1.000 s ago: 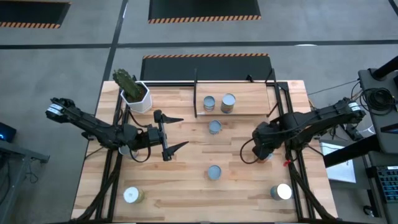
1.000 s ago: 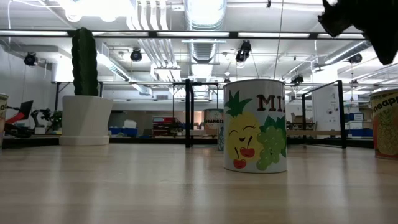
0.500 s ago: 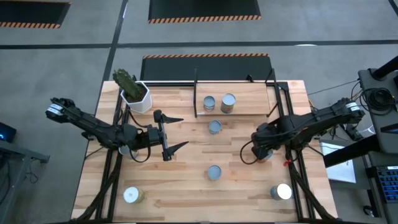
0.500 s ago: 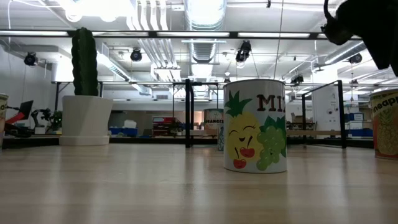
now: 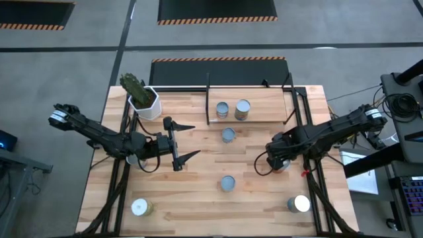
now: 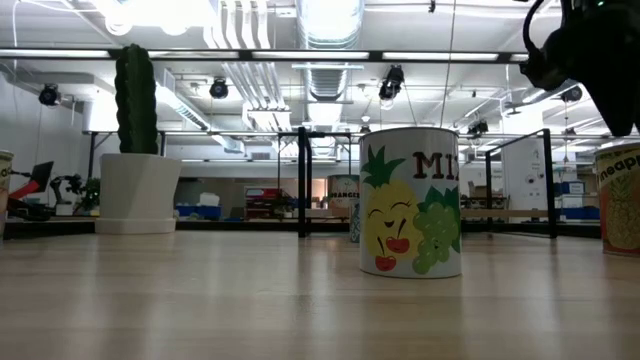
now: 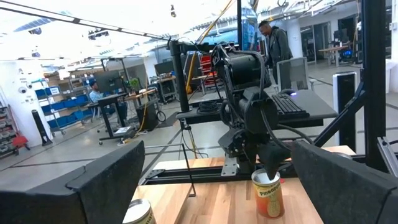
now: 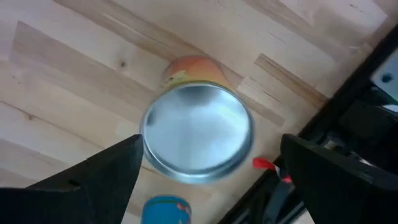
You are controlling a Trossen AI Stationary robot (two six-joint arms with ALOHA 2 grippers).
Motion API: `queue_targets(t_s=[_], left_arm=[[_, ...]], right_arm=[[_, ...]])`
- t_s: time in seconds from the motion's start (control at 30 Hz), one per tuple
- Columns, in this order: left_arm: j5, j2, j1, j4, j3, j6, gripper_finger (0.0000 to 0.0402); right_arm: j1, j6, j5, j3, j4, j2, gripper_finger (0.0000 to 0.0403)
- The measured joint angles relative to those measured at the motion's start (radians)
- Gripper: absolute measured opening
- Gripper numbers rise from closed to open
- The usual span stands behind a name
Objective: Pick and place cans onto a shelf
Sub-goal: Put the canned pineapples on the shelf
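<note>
My right gripper (image 8: 211, 140) points straight down, open, over an orange-labelled can (image 8: 198, 134) with a silvery top, which stands upright on the table near its right edge (image 5: 284, 166). One finger stands on either side of the can, and neither shows any touch. The left wrist view shows this same can (image 7: 267, 194) under my right arm. My left gripper (image 5: 184, 142) hovers open and level over the table's left half, holding nothing. Two cans (image 5: 223, 109) (image 5: 242, 110) stand on the shelf (image 5: 264, 100) at the far edge.
More cans stand upright on the table: one before the shelf (image 5: 228, 135), one in the middle (image 5: 228, 183), one near left (image 5: 139, 207), one near right (image 5: 299, 203). A white pot with a cactus (image 5: 145, 100) stands far left. Black frame rails run along both table sides.
My right gripper has sunk toward the orange-labelled can; in the low view it reaches farther down into the picture than before. The cans and my left arm have kept still.
</note>
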Motion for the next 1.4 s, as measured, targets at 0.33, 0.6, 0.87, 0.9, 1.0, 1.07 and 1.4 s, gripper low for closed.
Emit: queue_targets(t_s=[0.33,0.6,0.87,0.9,1.0,1.07,1.4], left_arm=[[-0.005,0.000,0.000,0.000,0.000,0.000,0.0386],[-0.004,0.000,0.000,0.000,0.000,0.000,0.0386],[-0.003,0.000,0.000,0.000,0.000,0.000,0.0386],[-0.003,0.000,0.000,0.000,0.000,0.000,0.0386],[-0.003,0.000,0.000,0.000,0.000,0.000,0.0386],[-0.003,0.000,0.000,0.000,0.000,0.000,0.0386],[-0.002,0.000,0.000,0.001,0.000,0.000,0.0386]], right_arm=[[0.000,-0.007,0.008,-0.031,0.067,0.000,0.0368],[0.000,0.000,0.009,-0.061,0.086,0.000,0.0368],[0.000,0.018,-0.001,-0.130,0.184,0.000,0.0363],[0.000,0.021,-0.001,-0.132,0.184,0.000,0.0356],[0.000,0.025,-0.002,-0.133,0.184,0.000,0.0328],[0.000,0.025,-0.009,-0.133,0.184,0.000,0.0311],[-0.011,-0.020,-0.028,0.009,0.134,0.000,0.0331]])
